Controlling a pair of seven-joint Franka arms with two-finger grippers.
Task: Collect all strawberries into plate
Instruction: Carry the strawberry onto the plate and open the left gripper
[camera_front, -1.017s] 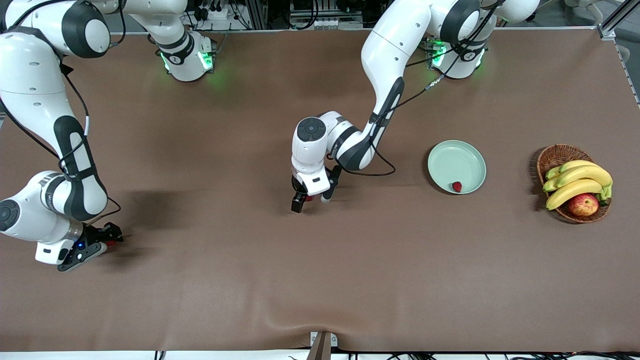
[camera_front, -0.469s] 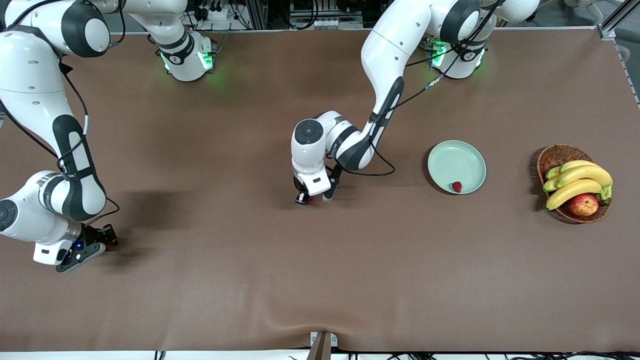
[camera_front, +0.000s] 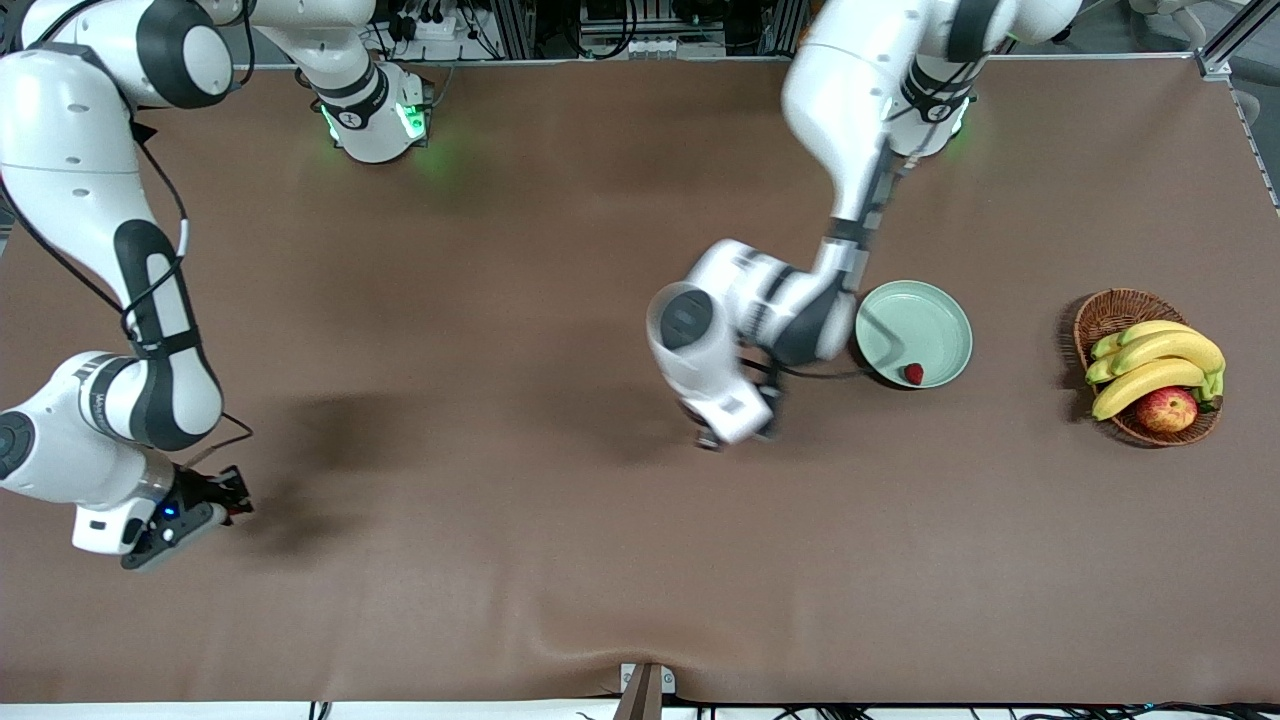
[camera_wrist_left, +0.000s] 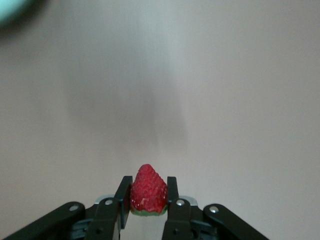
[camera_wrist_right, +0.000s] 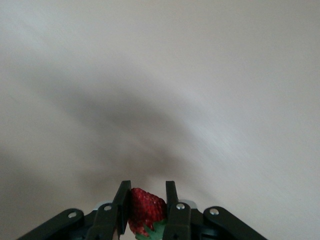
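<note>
Brown table: our left gripper (camera_wrist_left: 148, 200) and right gripper (camera_wrist_right: 146, 206) each pinch a strawberry (camera_wrist_left: 148, 191), a third in the plate (camera_front: 935, 310); either berry could slip out short of it.

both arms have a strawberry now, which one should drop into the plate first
Left. Its end effector grips a small red strawberry over the brown table beside the round pale mint-green plate. The right end effector, gripping its own small red strawberry, is at the right arm's end of the table.
</note>
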